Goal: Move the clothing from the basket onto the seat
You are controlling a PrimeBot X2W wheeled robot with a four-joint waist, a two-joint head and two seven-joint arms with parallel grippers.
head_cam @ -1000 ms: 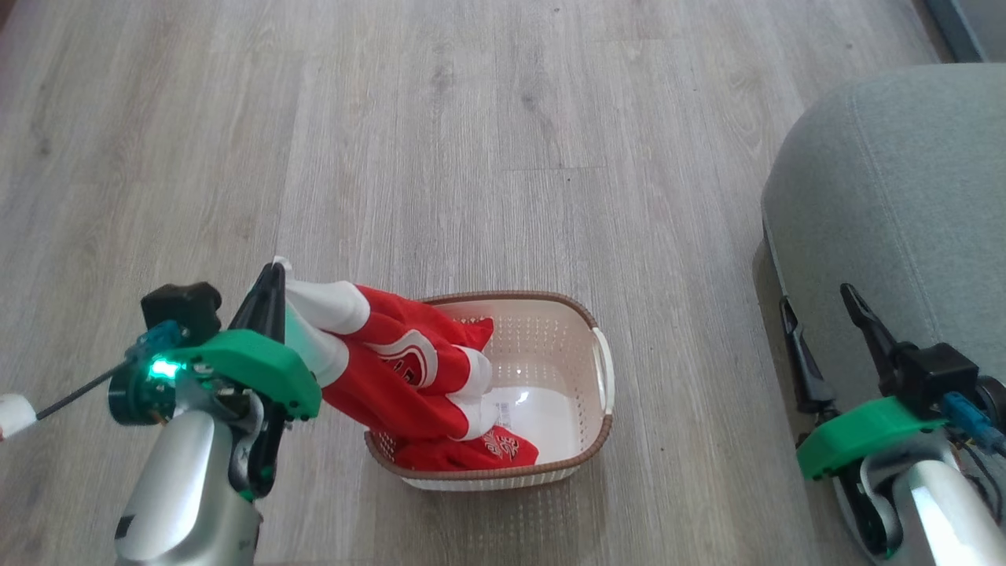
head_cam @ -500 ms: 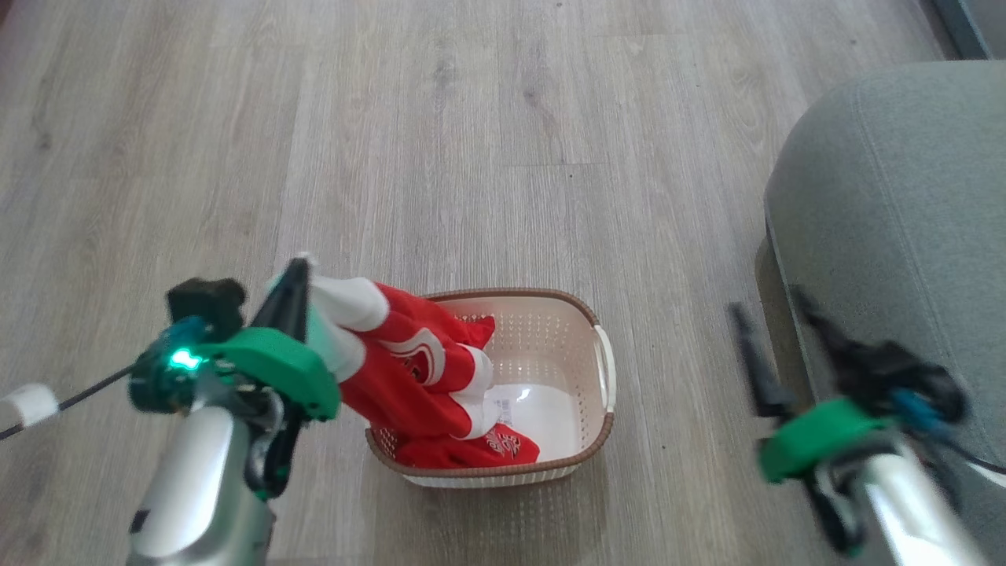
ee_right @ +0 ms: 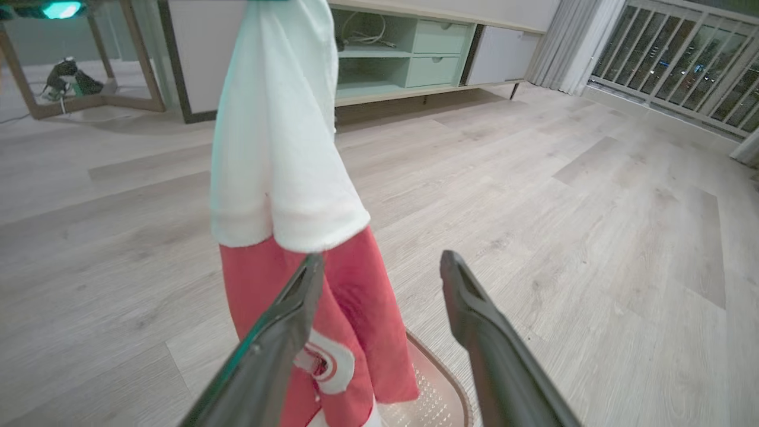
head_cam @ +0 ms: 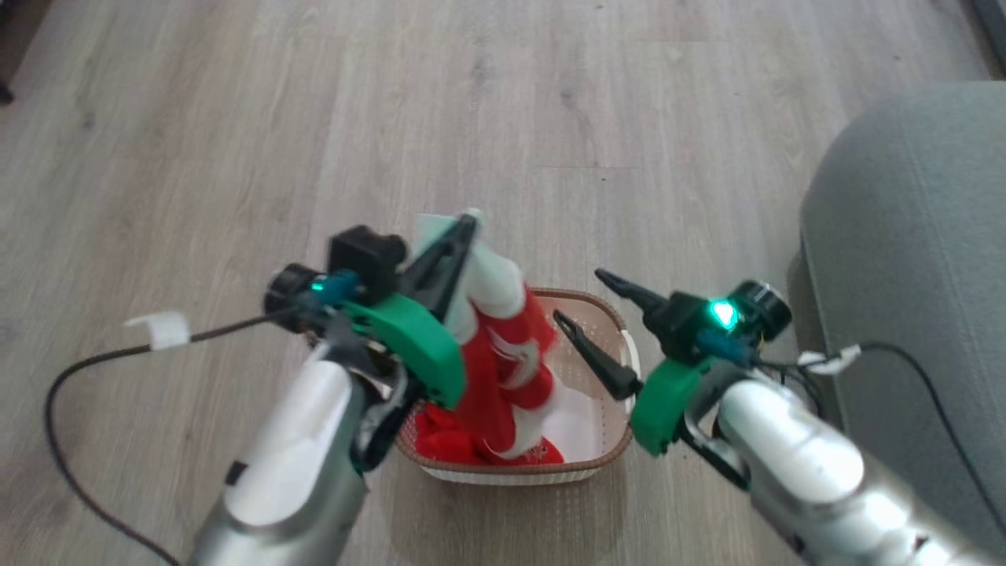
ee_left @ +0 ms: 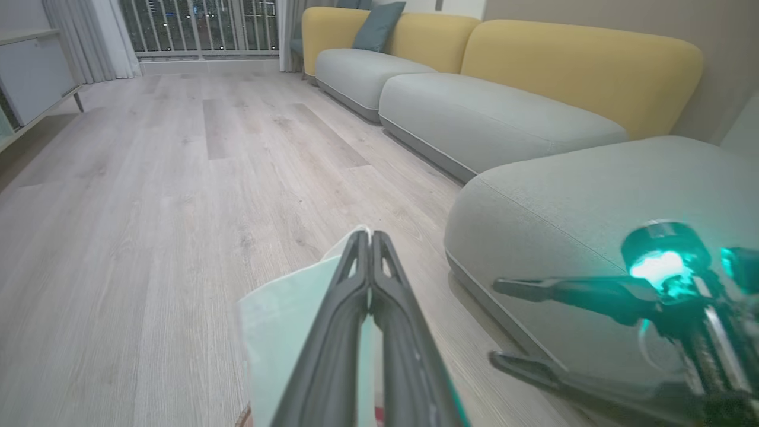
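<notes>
My left gripper (head_cam: 470, 222) is shut on the white upper edge of the red and white clothing (head_cam: 507, 362), which hangs from it down into the cream basket (head_cam: 605, 444) on the floor. The left wrist view shows the closed fingers (ee_left: 369, 249) pinching pale fabric (ee_left: 290, 332). My right gripper (head_cam: 583, 299) is open above the basket's right side, close to the hanging clothing (ee_right: 308, 249), with nothing between its fingers (ee_right: 379, 267). More red fabric (head_cam: 448, 436) lies in the basket's bottom. The grey-green seat (head_cam: 912, 259) is at the right.
Pale wood floor (head_cam: 314, 118) lies all around the basket. A black cable (head_cam: 94, 369) trails from my left wrist. Across the room stand yellow-backed sofa sections (ee_left: 498, 112), a low cabinet (ee_right: 415, 65) and balcony railing (ee_right: 670, 65).
The left gripper has lifted the clothing higher and moved right, over the basket. The right gripper has swung left from beside the seat to the basket. The head camera has shifted too.
</notes>
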